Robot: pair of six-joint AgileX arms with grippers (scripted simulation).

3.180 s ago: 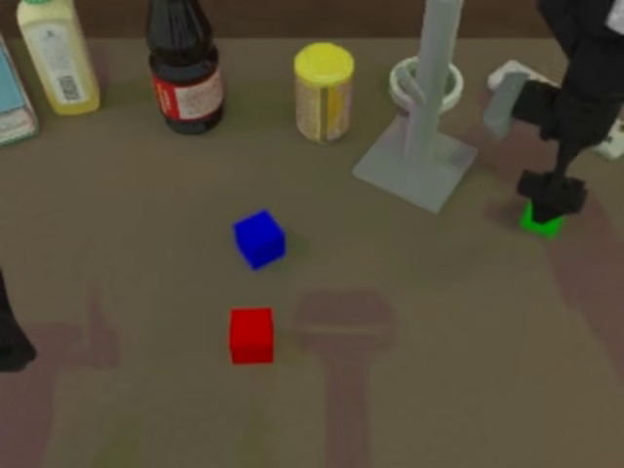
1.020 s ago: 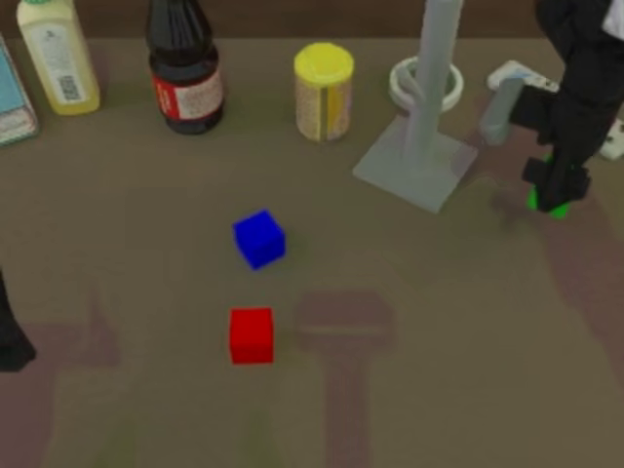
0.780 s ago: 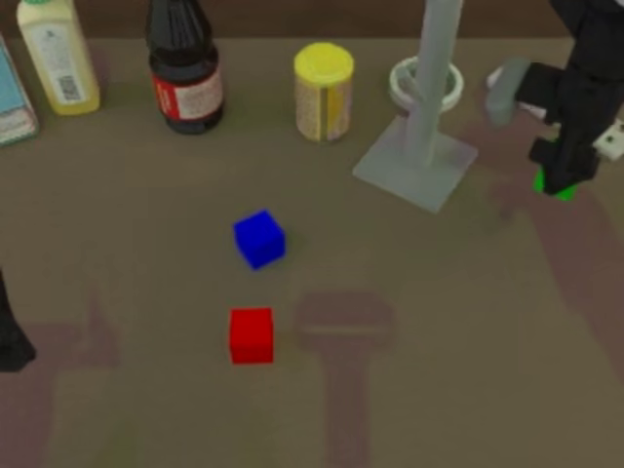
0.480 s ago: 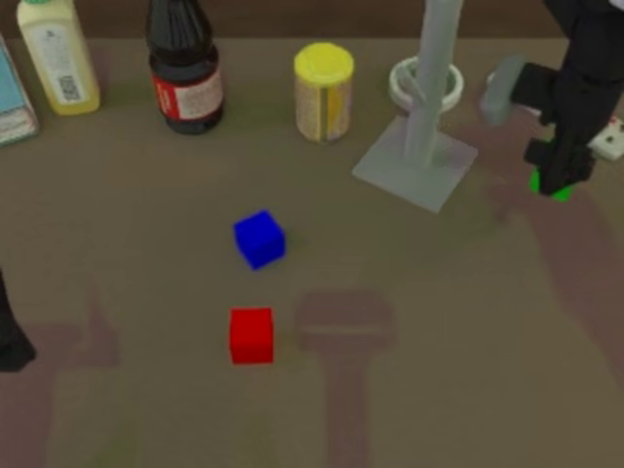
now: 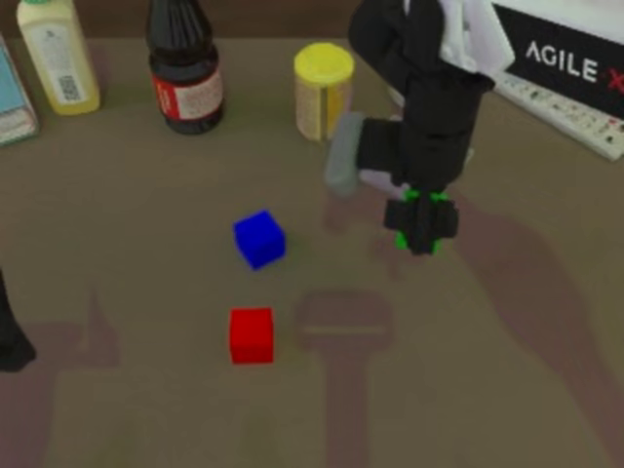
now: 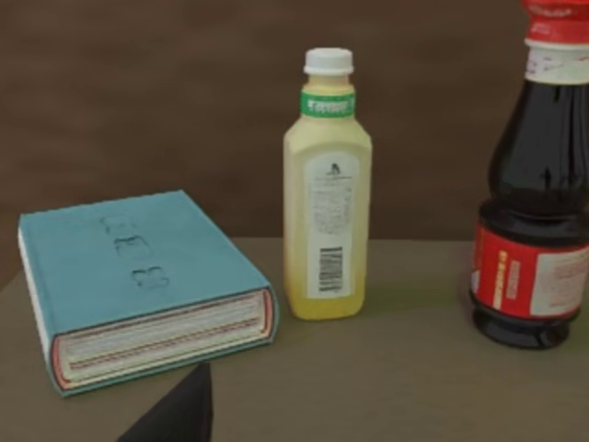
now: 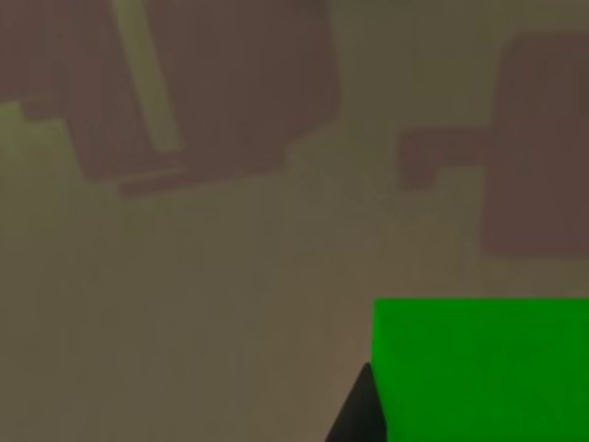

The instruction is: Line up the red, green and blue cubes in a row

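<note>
teal book (image 6: pixel 138 281), yellow bottle (image 6: pixel 327 193), dark bottle (image 6: pixel 538 184), yellow-lidded jar (image 5: pixel 324 90)

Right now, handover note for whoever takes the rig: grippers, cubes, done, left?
Right gripper: shut on the green cube, held above the table's middle, right of the blue cube; the cube also fills a corner of the right wrist view.
Left gripper: barely in view at the table's left edge, parked, holding nothing that shows.
Blue cube lies on the table at centre-left, slightly turned; the red cube lies just in front of it, apart from it.
Done: green cube picked up.
Left: set it down in line with the other two, likely straightening the row.
</note>
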